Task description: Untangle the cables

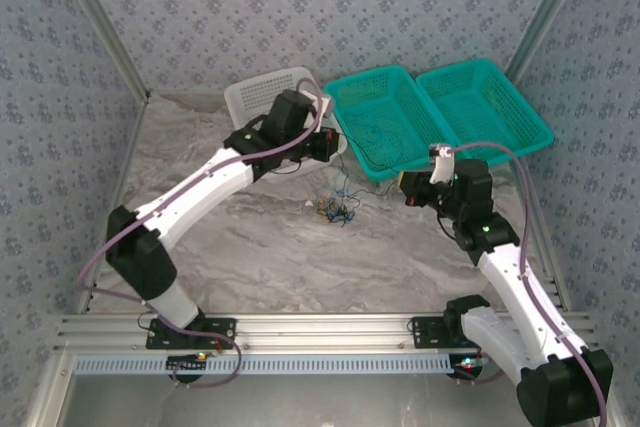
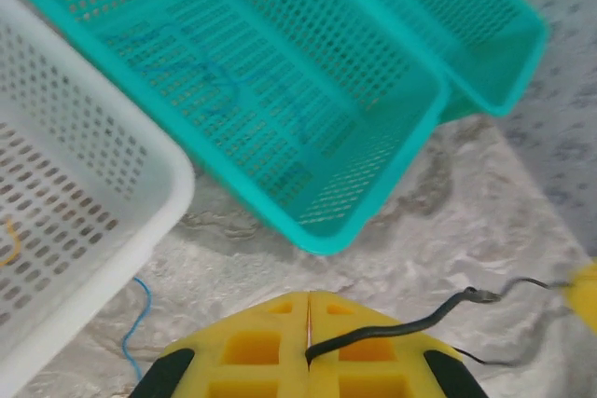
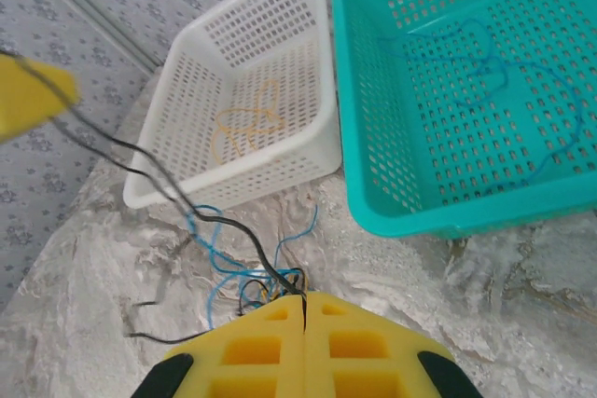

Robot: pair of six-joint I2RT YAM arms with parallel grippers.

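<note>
Stretching between left tool [image 2: 308, 309] and right tool [image 3: 305, 309]: cables [image 1: 338, 210].

Left basket [image 1: 245, 97], middle basket [image 1: 372, 75], right basket [image 1: 458, 67] sit abreast at the table's [image 1: 300, 257] back. The cables [image 1: 338, 209] lie before the middle one; loose wires [image 3: 244, 128] lie in the left two.

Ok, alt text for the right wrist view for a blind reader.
The right hand, shut, pinches a black wire from the tangled blue, black and yellow cables on the table. Beyond sit a white basket holding yellow wire and a teal basket holding blue wire.
</note>
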